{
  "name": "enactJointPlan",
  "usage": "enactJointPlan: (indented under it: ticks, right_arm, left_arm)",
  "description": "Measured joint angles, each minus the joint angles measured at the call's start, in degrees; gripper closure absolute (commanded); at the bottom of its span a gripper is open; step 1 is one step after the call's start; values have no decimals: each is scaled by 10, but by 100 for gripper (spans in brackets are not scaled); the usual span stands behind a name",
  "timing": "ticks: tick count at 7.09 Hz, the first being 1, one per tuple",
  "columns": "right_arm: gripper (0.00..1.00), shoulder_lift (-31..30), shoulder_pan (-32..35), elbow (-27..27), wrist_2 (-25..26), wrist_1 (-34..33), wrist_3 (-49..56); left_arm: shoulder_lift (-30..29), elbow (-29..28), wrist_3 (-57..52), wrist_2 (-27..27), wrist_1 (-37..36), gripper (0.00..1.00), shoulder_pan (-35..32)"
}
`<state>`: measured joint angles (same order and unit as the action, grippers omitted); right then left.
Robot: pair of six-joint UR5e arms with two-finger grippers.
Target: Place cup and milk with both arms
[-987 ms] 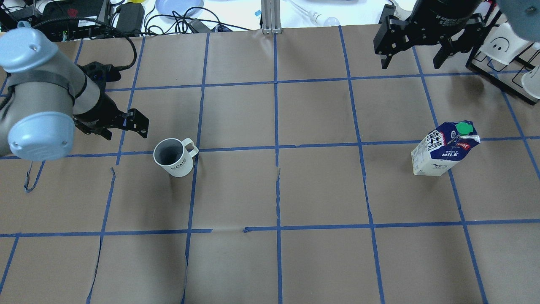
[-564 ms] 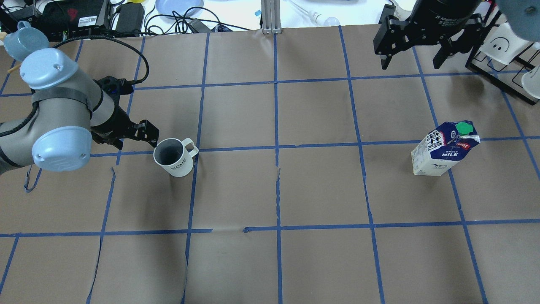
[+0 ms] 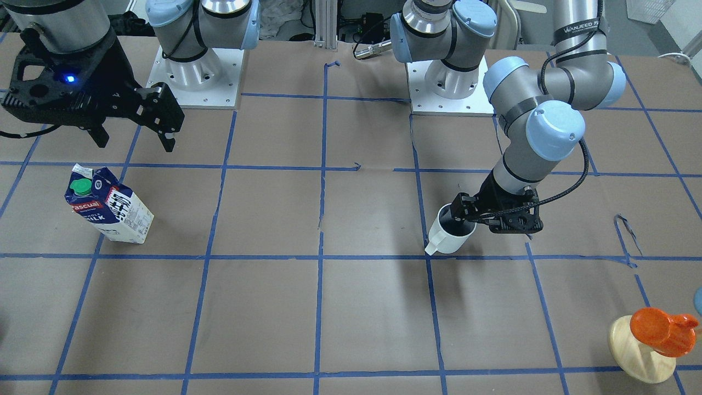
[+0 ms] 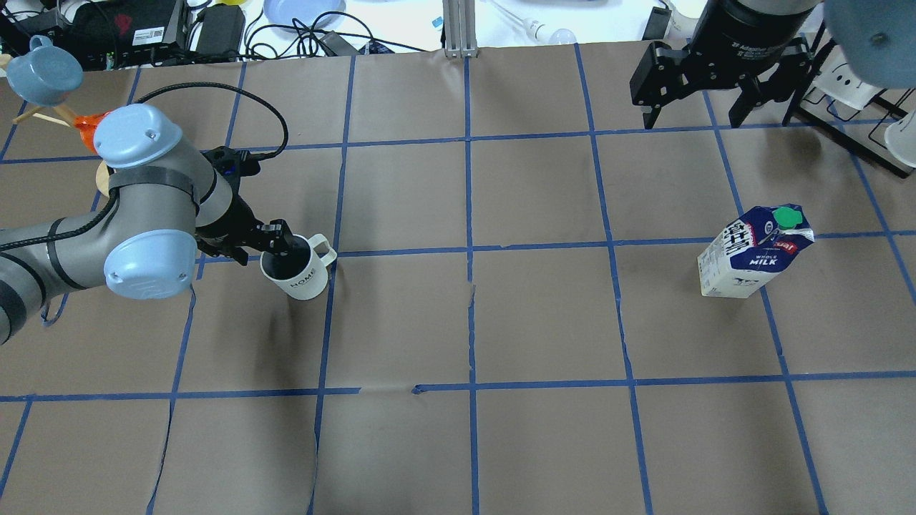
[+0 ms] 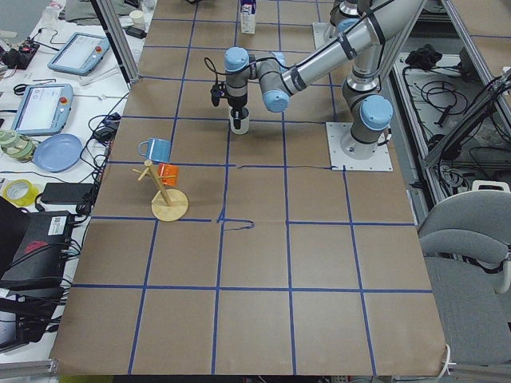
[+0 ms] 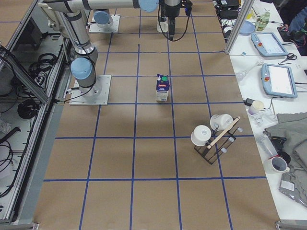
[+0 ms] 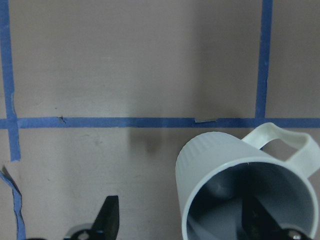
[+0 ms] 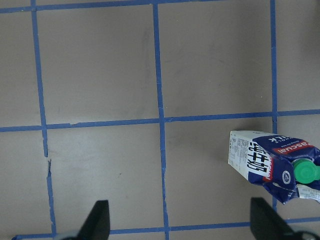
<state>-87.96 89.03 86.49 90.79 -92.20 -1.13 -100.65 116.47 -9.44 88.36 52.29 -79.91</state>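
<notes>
Two pickups pending, neither item lifted. At left-centre of the overhead view, the left hand (image 4: 257,247) is spread astride the wall of the cup (image 4: 297,275). One finger is inside and the other outside, opp. the handle, with clear gap visible in the wrist view, so no pinch yet. The cup stands upright on the bench (image 4: 458,322). At upper right, the right hand (image 4: 693,114) hangs spread and empty, well apart from the milk carton (image 4: 751,254), which stands upright at right-centre with its green cap up. Est. progress: early. The cup grasp looks about to close, while the approach to the milk has just begun. Squeeze, lift and placing remain for both; no target spot is identifiable.
</notes>
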Motion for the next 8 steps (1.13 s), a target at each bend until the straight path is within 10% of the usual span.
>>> enactJointPlan:
  ticks: [8]
  right_arm:
    - [0, 0, -95, 41, 8, -7, 130]
  left_arm:
    - [-32, -94, 217, -38, -37, 100, -100]
